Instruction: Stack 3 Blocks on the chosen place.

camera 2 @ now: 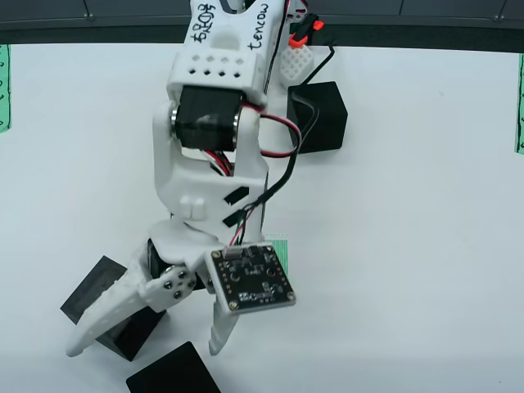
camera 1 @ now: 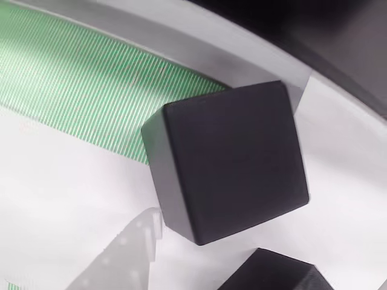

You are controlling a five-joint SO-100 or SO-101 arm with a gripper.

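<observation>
Seen from above, my gripper [camera 2: 147, 348] stands open low over the table, jaws wide apart. One black block [camera 2: 102, 299] lies under and beside the finger on the left of the view. A second block [camera 2: 172, 375] sits at the bottom edge, just below the fingertips. The third block [camera 2: 321, 115] rests further back, right of the arm in the view. A green striped patch [camera 2: 282, 250] peeks out behind the camera board. In the close view, a block [camera 1: 230, 160] sits at the edge of a green striped patch [camera 1: 84, 90], another block [camera 1: 275, 275] shows below, and a white finger [camera 1: 121, 260] shows at lower left.
More green striped patches sit at the left edge [camera 2: 4, 86] and right edge [camera 2: 519, 102] of the white table [camera 2: 426, 246]. A dark strip [camera 2: 409, 20] runs along the back. The arm's cables [camera 2: 282, 164] hang beside the third block.
</observation>
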